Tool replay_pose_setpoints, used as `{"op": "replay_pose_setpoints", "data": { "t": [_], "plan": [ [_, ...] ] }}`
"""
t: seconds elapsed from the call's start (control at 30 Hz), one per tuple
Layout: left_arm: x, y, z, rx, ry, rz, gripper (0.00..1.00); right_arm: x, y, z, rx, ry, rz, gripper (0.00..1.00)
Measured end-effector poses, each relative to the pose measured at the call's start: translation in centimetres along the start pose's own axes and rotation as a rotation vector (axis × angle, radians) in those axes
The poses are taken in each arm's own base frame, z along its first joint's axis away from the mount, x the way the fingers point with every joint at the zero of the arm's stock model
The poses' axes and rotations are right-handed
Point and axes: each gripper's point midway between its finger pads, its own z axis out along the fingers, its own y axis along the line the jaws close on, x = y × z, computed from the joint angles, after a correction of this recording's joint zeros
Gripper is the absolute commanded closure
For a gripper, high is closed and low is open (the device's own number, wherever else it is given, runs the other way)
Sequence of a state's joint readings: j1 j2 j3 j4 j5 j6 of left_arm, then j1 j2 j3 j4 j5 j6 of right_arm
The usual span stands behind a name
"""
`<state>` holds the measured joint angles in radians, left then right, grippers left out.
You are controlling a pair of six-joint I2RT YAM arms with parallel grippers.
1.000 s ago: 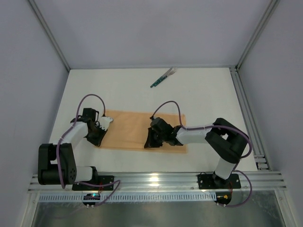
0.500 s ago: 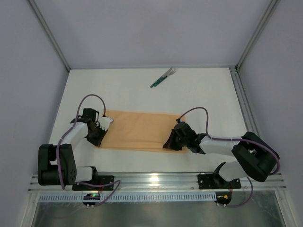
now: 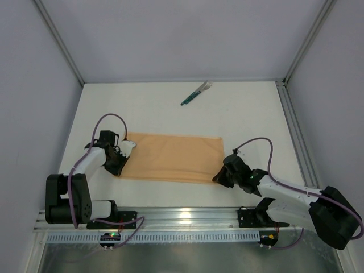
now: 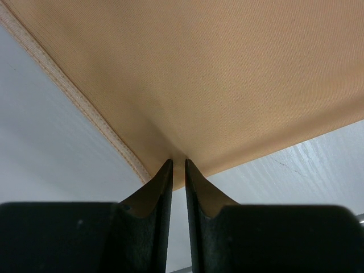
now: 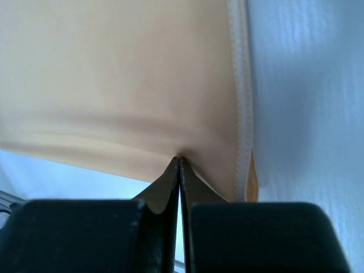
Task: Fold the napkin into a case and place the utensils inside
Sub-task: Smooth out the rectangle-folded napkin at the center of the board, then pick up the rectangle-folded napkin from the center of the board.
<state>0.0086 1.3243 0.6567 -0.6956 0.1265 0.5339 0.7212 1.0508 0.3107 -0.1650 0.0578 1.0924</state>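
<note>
**A:** Where does the napkin lie?

**B:** The napkin [image 3: 170, 156] is spread flat on the white table [image 3: 256, 114] as a wide rectangle, its long sides running left to right. No diagonal flap shows on it.

**A:** And the left gripper?

**B:** The left gripper [image 3: 118, 168] sits at the napkin's near-left corner. Its fingers [image 4: 154, 196] are drawn in to a thin slit, and the cloth's near edge is pressed down under the tips, just beside the hemmed left side.

**A:** The right one?

**B:** The right gripper [image 3: 218, 178] is at the napkin's near-right corner, jaws pressed tight together on the near edge. The cloth puckers slightly where the tips bite. Next to them, a second layer of cloth peeks out beyond the stitched right hem.

**A:** The utensils?

**B:** The utensils [image 3: 196, 94] lie well beyond the napkin's far edge, apart from it. They are a slim slanted bundle, green handles nearer the napkin and pale ends pointing away. I cannot tell how many there are.
</note>
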Motion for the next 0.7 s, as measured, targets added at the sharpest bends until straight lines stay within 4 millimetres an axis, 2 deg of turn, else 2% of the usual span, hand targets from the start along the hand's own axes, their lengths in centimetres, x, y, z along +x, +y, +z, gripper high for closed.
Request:
{"op": "replay_pose_setpoints", "data": {
  "t": [0.37, 0.7],
  "plan": [
    [0.0, 0.1, 0.0, -0.008, -0.006, 0.012, 0.82, -0.1, -1.2, -0.8, 0.045, -0.019, 0.065, 0.96],
    [0.0, 1.7, -0.1, -0.088, 0.004, 0.029, 0.82, 0.1, -1.9, -1.3, 0.079, -0.018, 0.096, 0.96]
  ]
}}
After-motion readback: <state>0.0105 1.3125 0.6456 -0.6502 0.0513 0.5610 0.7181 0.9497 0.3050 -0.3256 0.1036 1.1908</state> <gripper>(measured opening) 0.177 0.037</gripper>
